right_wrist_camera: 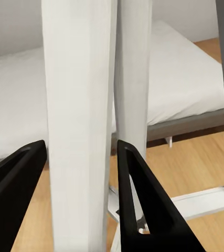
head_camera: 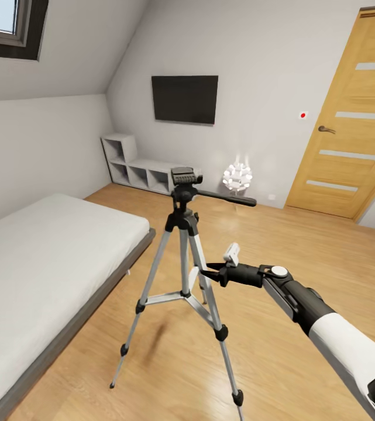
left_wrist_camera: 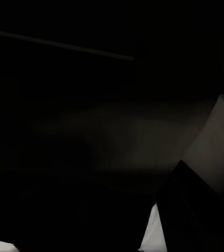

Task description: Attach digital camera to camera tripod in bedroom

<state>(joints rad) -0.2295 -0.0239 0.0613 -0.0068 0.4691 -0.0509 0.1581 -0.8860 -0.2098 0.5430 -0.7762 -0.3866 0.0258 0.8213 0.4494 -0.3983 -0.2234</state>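
The camera tripod [head_camera: 182, 275] stands upright on the light wood floor [head_camera: 304, 245] of the bedroom, just beside the low grey bed [head_camera: 41, 263], its three silver legs spread and its black head with the long pan handle level at the top. The right end effector [head_camera: 206, 272] reaches in from the side away from the bed and meets the tripod at mid-height, below the black collar. In the right wrist view the two black fingers [right_wrist_camera: 143, 199] stand apart on either side of one silver leg [right_wrist_camera: 77, 121]; their pads lie at or very near the leg's edges, and actual contact cannot be told. Beyond the tripod, a wall TV [head_camera: 185, 99], a white shelf unit [head_camera: 134, 164], a white spiky lamp [head_camera: 237, 175] and a wooden door [head_camera: 351, 117] line the far wall. The left wrist view is nearly black, so the left end effector's state cannot be told.
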